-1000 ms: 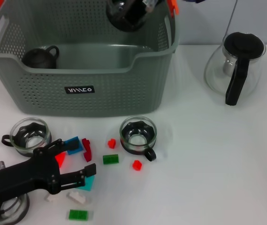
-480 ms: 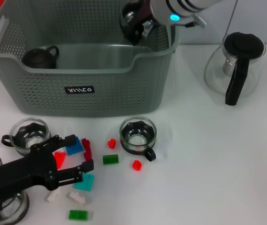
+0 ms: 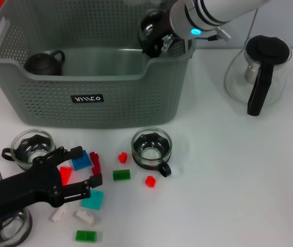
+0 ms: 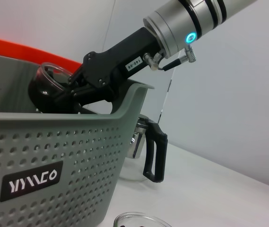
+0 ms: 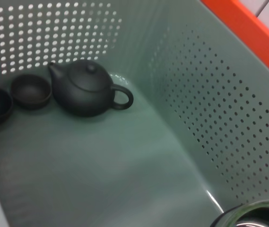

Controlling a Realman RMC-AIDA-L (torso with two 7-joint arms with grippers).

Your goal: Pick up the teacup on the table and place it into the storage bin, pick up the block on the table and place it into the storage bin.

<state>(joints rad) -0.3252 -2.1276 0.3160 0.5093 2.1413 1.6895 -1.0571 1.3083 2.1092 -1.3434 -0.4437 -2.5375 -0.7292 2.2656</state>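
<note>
Right gripper (image 3: 154,38), reaching in over the far right corner of the storage bin (image 3: 92,98), with its fingers closed on a glass teacup (image 3: 150,32); the cup hangs inside the rim, above the bin floor, so that a release would likely drop it clear of the wall. On the bin floor, a dark teapot (image 5: 84,87) and two small dark bowls (image 5: 29,91) lie at the left end, apart from the held cup. Left gripper (image 3: 76,175) hovers low over the near left of the worktop (image 3: 239,180) with its fingers spread wide and empty above the blocks, holding still. Coloured blocks (image 3: 121,174), two more glass cups (image 3: 151,146) and a glass jug (image 3: 257,72) rest on the worktop outside the bin.
</note>
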